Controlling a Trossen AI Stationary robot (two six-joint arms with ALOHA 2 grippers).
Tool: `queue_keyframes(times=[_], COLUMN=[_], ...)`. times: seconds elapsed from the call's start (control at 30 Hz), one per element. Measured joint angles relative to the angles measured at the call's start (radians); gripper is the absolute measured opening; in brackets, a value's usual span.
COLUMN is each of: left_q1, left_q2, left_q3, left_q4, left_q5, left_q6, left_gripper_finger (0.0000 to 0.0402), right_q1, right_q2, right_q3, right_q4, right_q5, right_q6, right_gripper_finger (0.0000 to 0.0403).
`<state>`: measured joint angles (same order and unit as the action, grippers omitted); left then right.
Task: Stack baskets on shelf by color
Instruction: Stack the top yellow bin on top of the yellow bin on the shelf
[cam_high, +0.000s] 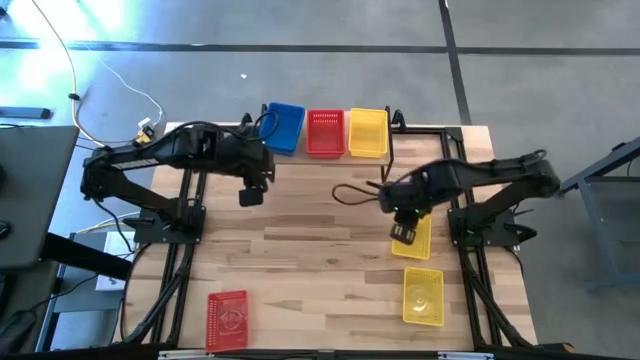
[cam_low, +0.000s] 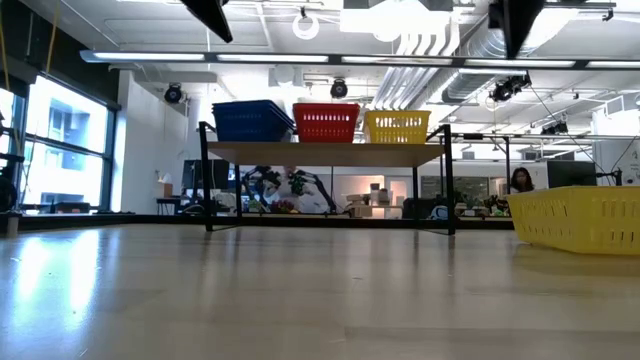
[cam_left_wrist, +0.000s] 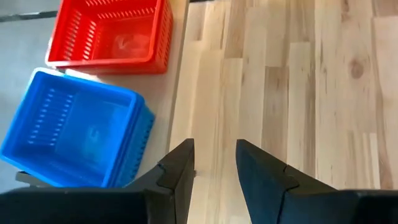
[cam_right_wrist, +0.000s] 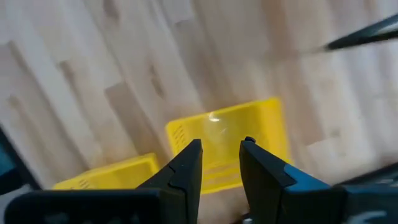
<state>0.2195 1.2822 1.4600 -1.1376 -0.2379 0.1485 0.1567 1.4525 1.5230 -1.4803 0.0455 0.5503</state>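
While the right claw (cam_right_wrist: 221, 165) hovers open, a yellow basket (cam_right_wrist: 230, 143) lies directly beneath.

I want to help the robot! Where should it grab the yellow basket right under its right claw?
Probably by a rim. The yellow basket lies flat on the table, open side up, under the right gripper. Coming straight down, one finger inside the wall and one outside, should pinch it.

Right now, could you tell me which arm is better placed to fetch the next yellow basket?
Right. The right gripper hovers open directly above a yellow basket, while the left gripper hangs near the shelf.
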Motion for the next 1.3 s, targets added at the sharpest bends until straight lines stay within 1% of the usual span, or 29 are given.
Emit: queue_keyframes(times=[0.17, 0.3, 0.4, 0.53, 0.7, 0.83, 1.0, 1.3], left_q1=[0.0, 0.0, 0.0, 0.0, 0.0, 0.0, 0.0, 0.0], left_q2=[-0.005, -0.005, -0.005, -0.005, -0.005, -0.005, -0.005, -0.005], left_q3=[-0.021, -0.021, -0.021, -0.021, -0.021, -0.021, -0.021, -0.021], left_q4=[0.008, 0.045, 0.048, 0.046, 0.045, 0.045, 0.044, 0.044], left_q5=[-0.005, -0.003, 0.002, 0.002, 0.003, 0.002, 0.002, -0.001], left_q6=[-0.015, -0.015, -0.015, -0.018, -0.018, -0.024, -0.025, -0.025], left_gripper_finger=[0.011, 0.011, 0.011, 0.011, 0.011, 0.011, 0.011, 0.011], right_q1=[0.033, 0.065, 0.095, 0.127, 0.17, 0.202, 0.235, 0.265], right_q2=[-0.128, -0.202, -0.229, -0.23, -0.226, -0.22, -0.221, -0.214], right_q3=[-0.217, -0.361, -0.454, -0.548, -0.633, -0.682, -0.73, -0.817], right_q4=[0.151, 0.246, 0.315, 0.409, 0.576, 0.637, 0.647, 0.695], right_q5=[-0.074, -0.103, -0.107, -0.132, -0.133, -0.114, -0.073, -0.08], right_q6=[0.082, 0.148, 0.179, 0.211, 0.216, 0.218, 0.268, 0.34], right_gripper_finger=[0.0094, 0.0094, 0.0094, 0.01, 0.0128, 0.0148, 0.015, 0.0145])
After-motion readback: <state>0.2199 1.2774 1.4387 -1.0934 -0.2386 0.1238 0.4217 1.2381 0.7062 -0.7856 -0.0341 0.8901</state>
